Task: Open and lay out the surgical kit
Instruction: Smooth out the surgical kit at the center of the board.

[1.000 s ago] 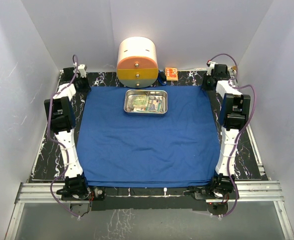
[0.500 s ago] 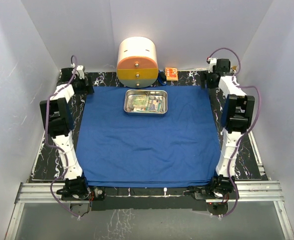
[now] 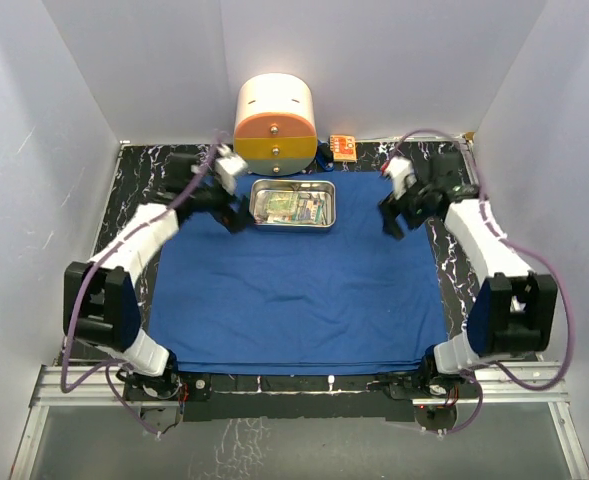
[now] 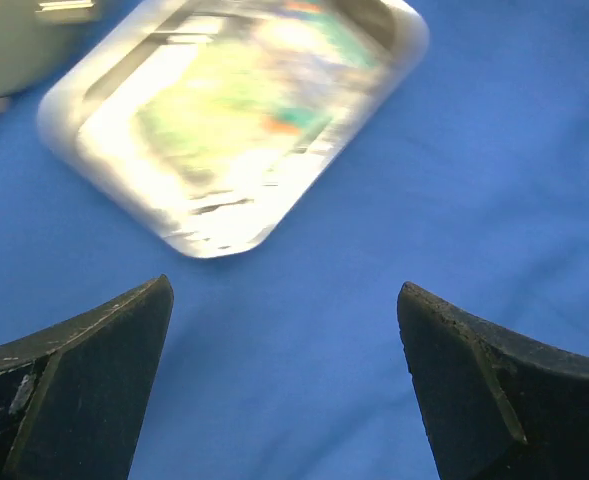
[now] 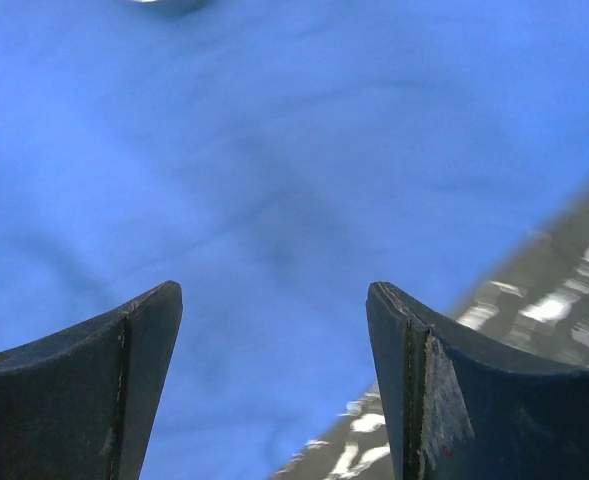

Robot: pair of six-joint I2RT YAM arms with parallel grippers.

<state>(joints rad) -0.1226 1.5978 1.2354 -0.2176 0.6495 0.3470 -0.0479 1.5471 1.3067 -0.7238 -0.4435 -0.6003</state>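
Currently, the royal-blue cloth [image 3: 304, 290] is lying spread nearly flat over the black marbled surface [image 3: 136, 168], covering most of it and showing only soft creases. The shiny steel tray [image 3: 293, 225] is sitting on the far middle part of the cloth, just in front of the round cream-and-orange container [image 3: 275, 123]. A small orange box [image 3: 342, 147] is resting on the surface beside that container, on its right. The tray is holding a mix of small items, greenish and pale in the top view, but they are too small and blurred to tell apart.

The left claw [image 3: 236, 215] is hovering just beside the tray's left end, its jaws standing wide with nothing between them. In the left wrist view, the left claw [image 4: 284, 300] is framing bare blue cloth, and the tray [image 4: 209, 240] is lying just beyond the fingertips [image 4: 124, 330], apart from them.

The right claw [image 3: 389, 220] is hanging over the cloth's far right part, near the tray's right end but clear of it, also spread wide and gripping nothing. In the right wrist view, the right claw [image 5: 274, 295] is looking down on the cloth's edge, with marbled surface [image 5: 554, 300] showing at the right.
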